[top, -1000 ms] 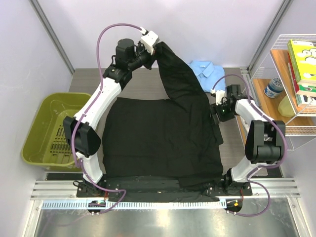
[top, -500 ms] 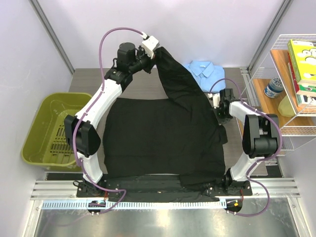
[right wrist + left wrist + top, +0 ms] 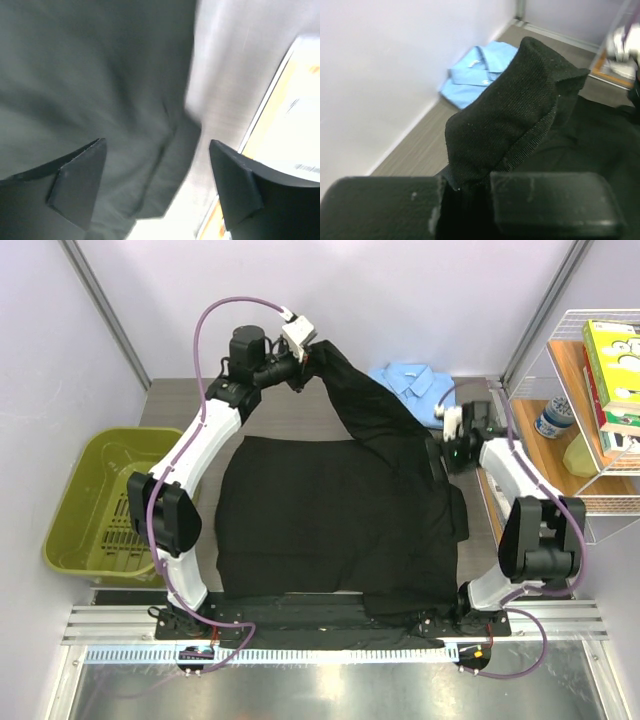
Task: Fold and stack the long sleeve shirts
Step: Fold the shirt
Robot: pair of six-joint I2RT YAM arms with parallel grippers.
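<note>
Cloth fills your left gripper point(image 3: 303, 350): its jaws are clenched on the end of one sleeve point(image 3: 365, 405) of the black shirt point(image 3: 320, 530), held up off the table point(image 3: 185, 400) at the far middle, close to the back wall. From there the sleeve runs down and to the right to the shirt's right shoulder. The rest of the black shirt lies spread flat across the middle of the table, its near hem reaching the near edge between the two arm bases.

Your right gripper point(image 3: 157, 145) is released, jaws standing wide with nothing between them, over the right edge of the black shirt. That wrist view is blurred, so you cannot tell whether the fingers touch the cloth.

The light blue shirt point(image 3: 415, 385) sits folded at the far right of the table, against the wall, just beyond the raised sleeve. A green bin point(image 3: 70, 515) stands off the table's left side, and a wire shelf point(image 3: 600, 510) stands on the right.
</note>
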